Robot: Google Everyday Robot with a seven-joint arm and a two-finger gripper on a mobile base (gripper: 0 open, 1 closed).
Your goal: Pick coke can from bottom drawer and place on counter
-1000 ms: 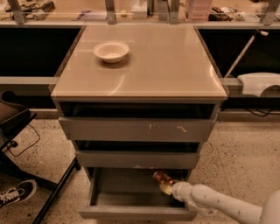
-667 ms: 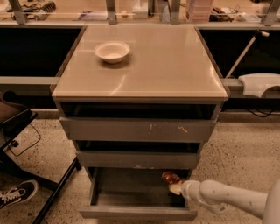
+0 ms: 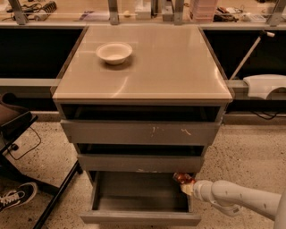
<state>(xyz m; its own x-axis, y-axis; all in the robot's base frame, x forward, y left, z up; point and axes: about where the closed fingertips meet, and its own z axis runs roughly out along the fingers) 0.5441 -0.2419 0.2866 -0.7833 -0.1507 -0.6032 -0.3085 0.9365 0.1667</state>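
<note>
The bottom drawer (image 3: pixel 138 217) stands pulled out, its grey inside bare. The coke can (image 3: pixel 182 178), small and red, is at the drawer's right rim, just under the middle drawer's front. My gripper (image 3: pixel 185 184) is at the end of the white arm that comes in from the lower right, and it is shut on the can, holding it at about the height of the drawer's right wall. The counter (image 3: pixel 170 67) is the glossy beige top of the cabinet, well above the gripper.
A white bowl (image 3: pixel 114 52) sits on the counter's back left. The two upper drawers (image 3: pixel 138 133) stand partly open above the gripper. A cluttered shelf (image 3: pixel 147 11) runs behind. A chair leg (image 3: pixel 58 194) and a shoe (image 3: pixel 17 197) are at the left on the floor.
The arm has drawn back to the right, carrying the can from inside the drawer to its right rim and slightly up.
</note>
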